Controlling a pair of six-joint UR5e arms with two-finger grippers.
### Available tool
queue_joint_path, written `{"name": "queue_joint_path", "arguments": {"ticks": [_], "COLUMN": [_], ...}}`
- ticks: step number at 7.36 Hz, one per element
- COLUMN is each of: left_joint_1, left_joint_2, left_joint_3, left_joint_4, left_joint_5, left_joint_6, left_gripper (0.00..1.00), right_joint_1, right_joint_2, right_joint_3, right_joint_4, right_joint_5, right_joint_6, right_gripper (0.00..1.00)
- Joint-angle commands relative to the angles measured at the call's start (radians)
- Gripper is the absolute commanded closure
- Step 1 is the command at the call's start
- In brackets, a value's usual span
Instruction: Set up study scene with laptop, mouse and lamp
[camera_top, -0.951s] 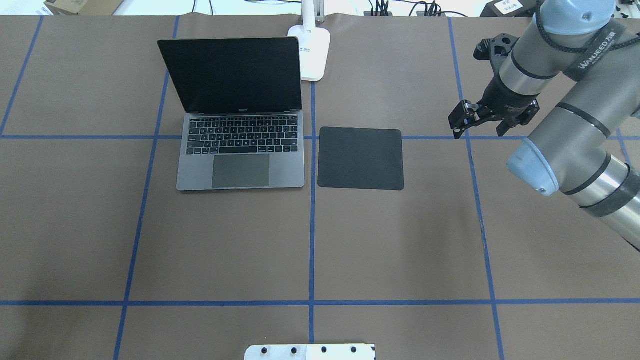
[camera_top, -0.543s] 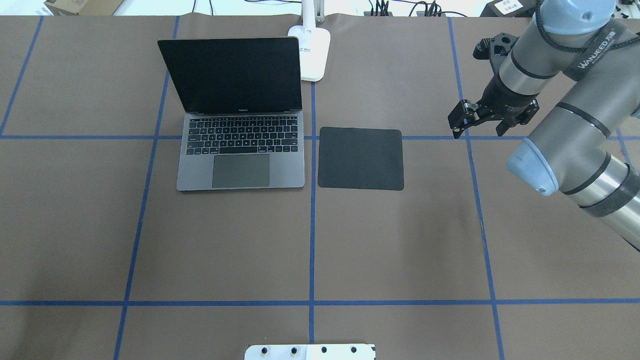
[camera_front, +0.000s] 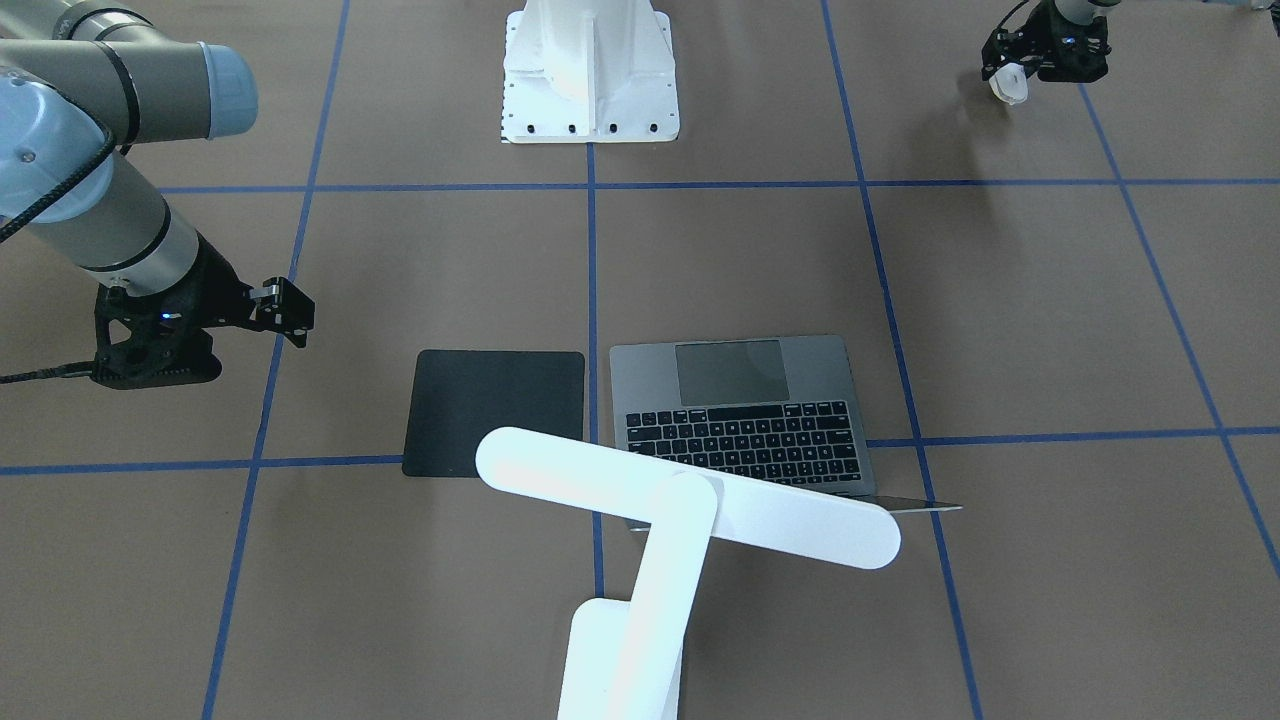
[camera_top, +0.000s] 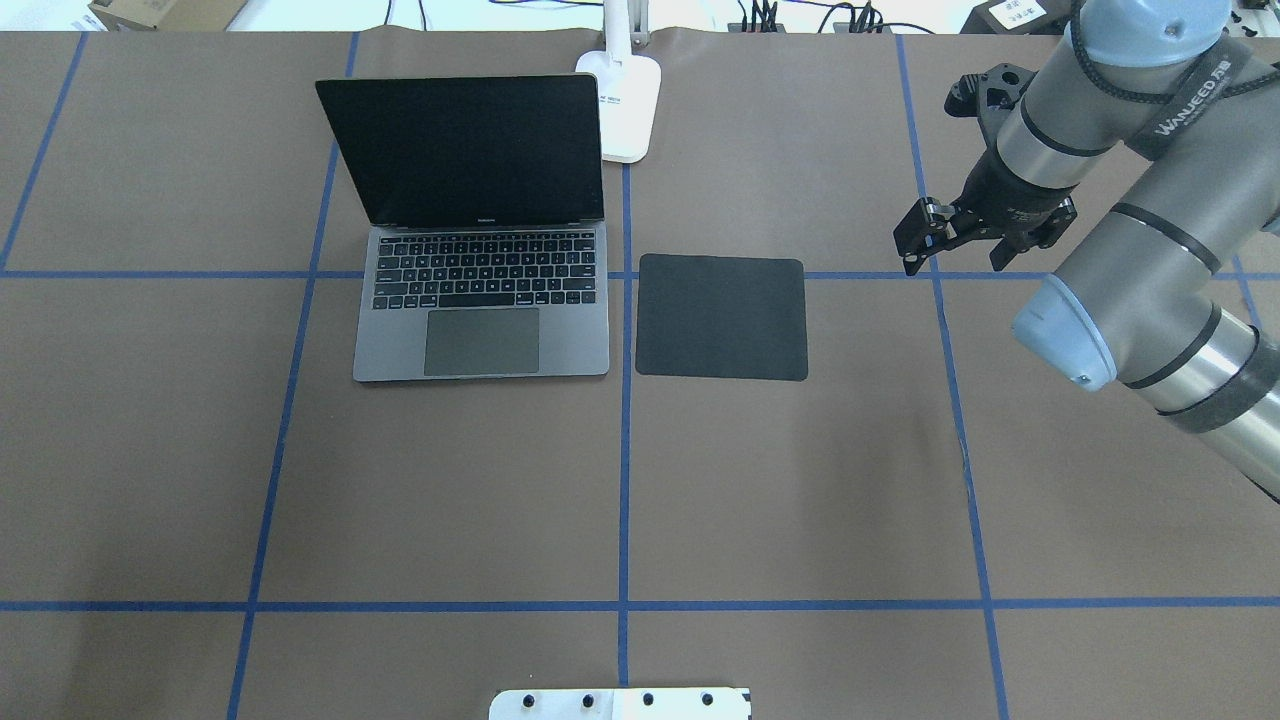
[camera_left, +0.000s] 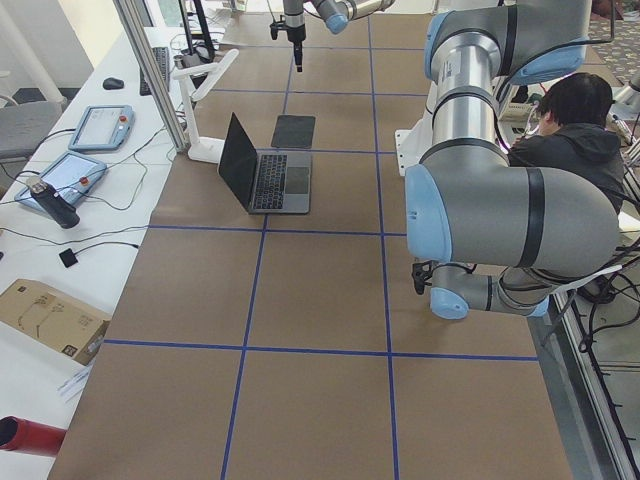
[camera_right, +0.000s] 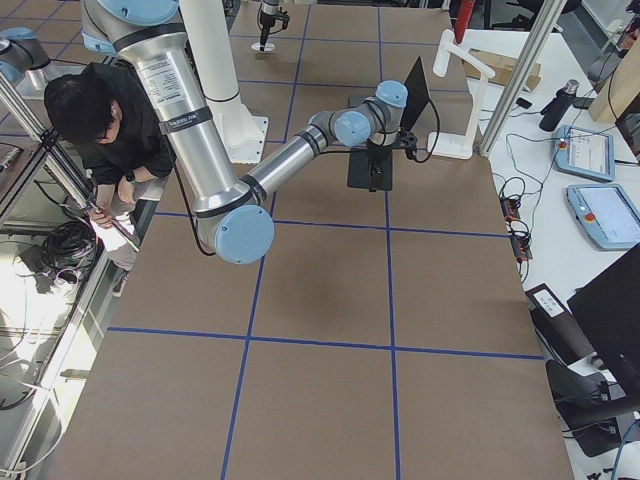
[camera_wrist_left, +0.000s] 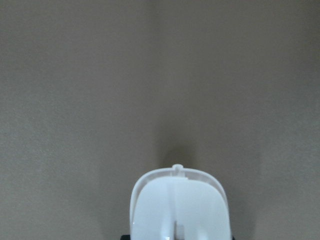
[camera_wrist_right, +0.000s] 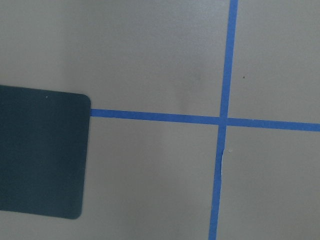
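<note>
Mouse (camera_wrist_left: 179, 205) pinched in left gripper (camera_front: 1010, 80), well apart from black mat (camera_top: 721, 317) beside laptop (camera_top: 482, 320); right gripper (camera_top: 950, 245) spread, empty near mat; glossy shell could slip during the long carry across.

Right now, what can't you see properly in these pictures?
The mouse: in the left wrist view the bottom edge cuts off its lower part. In the front-facing view it is too small for detail.
The laptop screen: in the front-facing view it faces away, and the lamp head covers it.
The lamp head: in the overhead view the top edge cuts it off, so only the base shows.
</note>
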Motion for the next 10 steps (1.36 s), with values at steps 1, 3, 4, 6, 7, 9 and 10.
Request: {"name": "queue_joint_path", "arguments": {"ticks": [1, 3, 4, 6, 7, 9, 10], "left_joint_1": [-0.046, -0.154, -0.238, -0.338, -0.368, -0.525, -0.568], "left_joint_2": [-0.02, -0.141, -0.258, -0.411, -0.457, -0.733, -0.916], "left_joint_3": [-0.118, -0.196, -0.237, -0.255, -0.256, -0.25, -0.23], "left_joint_4": [0.039, 0.258, 0.432, 0.595, 0.627, 0.963, 1.159], "left_joint_5": [-0.061, -0.139, -0.203, -0.262, -0.265, -0.357, -0.359], "left_joint_6": [0.0, 0.0, 0.011, 0.015, 0.034, 0.121, 0.161], "left_gripper": [0.51, 0.51, 0.51, 0.51, 0.52, 0.51, 0.51], "right_joint_1": [0.0, 0.006, 0.006, 0.008, 0.011, 0.011, 0.009], "right_joint_2": [0.001, -0.008, -0.008, -0.009, -0.009, -0.011, -0.011], "right_joint_3": [0.002, 0.004, 0.002, -0.001, -0.002, -0.005, -0.008], "right_joint_4": [0.0, 0.0, 0.0, 0.0, 0.0, 0.0, 0.0], "right_joint_5": [0.003, 0.006, 0.006, 0.006, 0.005, 0.005, 0.002], "right_joint_6": [0.002, -0.004, -0.006, -0.007, -0.007, -0.007, -0.01], "right_gripper": [0.0, 0.0, 0.0, 0.0, 0.0, 0.0, 0.0]}}
